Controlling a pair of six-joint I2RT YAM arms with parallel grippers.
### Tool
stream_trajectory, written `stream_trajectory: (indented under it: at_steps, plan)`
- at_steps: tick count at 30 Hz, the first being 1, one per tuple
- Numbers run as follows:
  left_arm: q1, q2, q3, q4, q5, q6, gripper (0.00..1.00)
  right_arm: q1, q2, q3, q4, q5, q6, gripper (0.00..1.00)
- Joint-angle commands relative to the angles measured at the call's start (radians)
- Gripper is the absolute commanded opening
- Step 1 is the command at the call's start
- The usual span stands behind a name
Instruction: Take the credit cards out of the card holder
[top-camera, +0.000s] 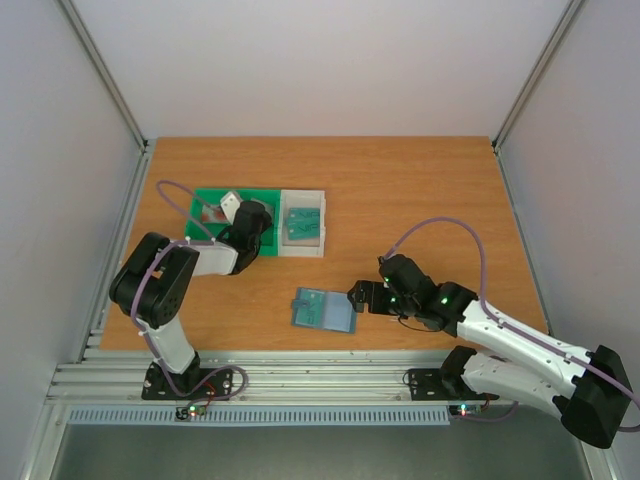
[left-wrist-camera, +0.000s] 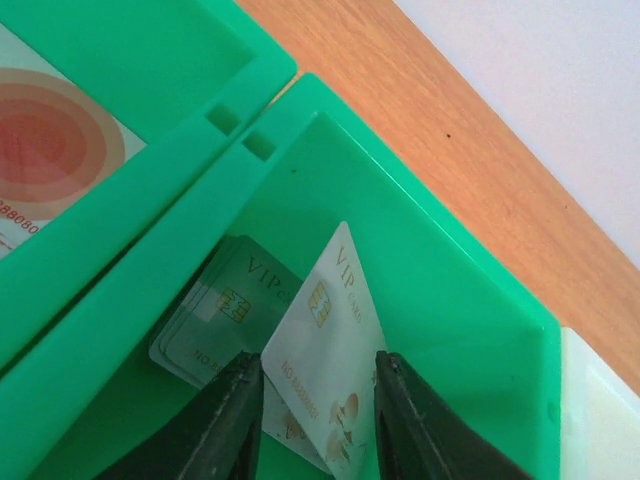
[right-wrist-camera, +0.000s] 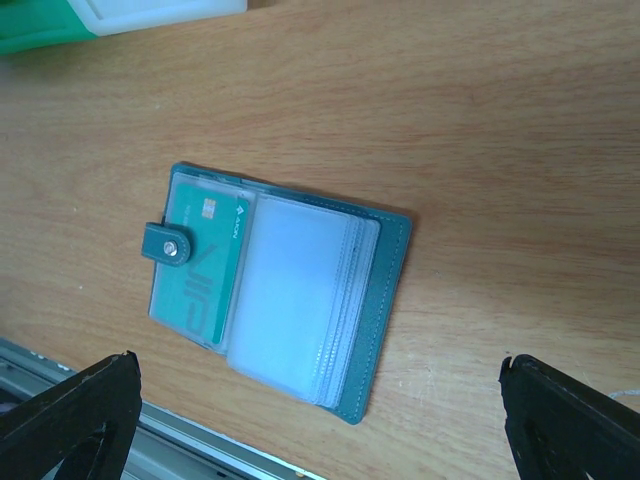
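Left gripper (left-wrist-camera: 318, 365) is down inside the green tray (left-wrist-camera: 450, 260), upper left of the top view. Its fingers are part way apart, with a pale VIP card (left-wrist-camera: 325, 350) filling the gap edge to edge and leaning on a stack of cards (left-wrist-camera: 215, 310). Honestly can't tell if it's pinched. Tray walls sit close on both sides, so it's a tight spot.

The card holder (right-wrist-camera: 290, 290) lies open on the table (top-camera: 420, 190), lower middle, with a teal card (right-wrist-camera: 200, 270) in its left pocket and one corner near the front edge. Right gripper (top-camera: 356, 297) is just right of it, jaws spread wide. There's open wood above and to the right.
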Motion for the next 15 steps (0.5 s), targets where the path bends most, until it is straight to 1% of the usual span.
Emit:
stream_trajectory:
  at_steps: [1,4,5,9,13,15]
  plan:
    - [0.0,-0.041,0.049,-0.055,0.007,0.016,0.35,0.006,-0.028,0.002,-0.02,0.022,-0.003,0.99]
    - [0.0,-0.067,0.085,-0.124,0.037,0.034,0.46,0.006,-0.022,0.015,-0.039,0.022,0.002,0.98]
    - [0.0,-0.073,0.1,-0.15,0.047,0.044,0.5,0.006,-0.021,0.02,-0.048,0.047,0.004,0.98]
    - [0.0,-0.102,0.162,-0.287,0.079,0.057,0.63,0.006,-0.031,0.036,-0.068,0.041,0.011,0.99]
    - [0.0,-0.134,0.2,-0.378,0.131,0.054,0.72,0.006,-0.045,0.039,-0.079,0.035,0.035,0.99]
    - [0.0,-0.147,0.225,-0.473,0.144,0.052,0.77,0.007,-0.05,0.041,-0.09,0.035,0.05,0.98]
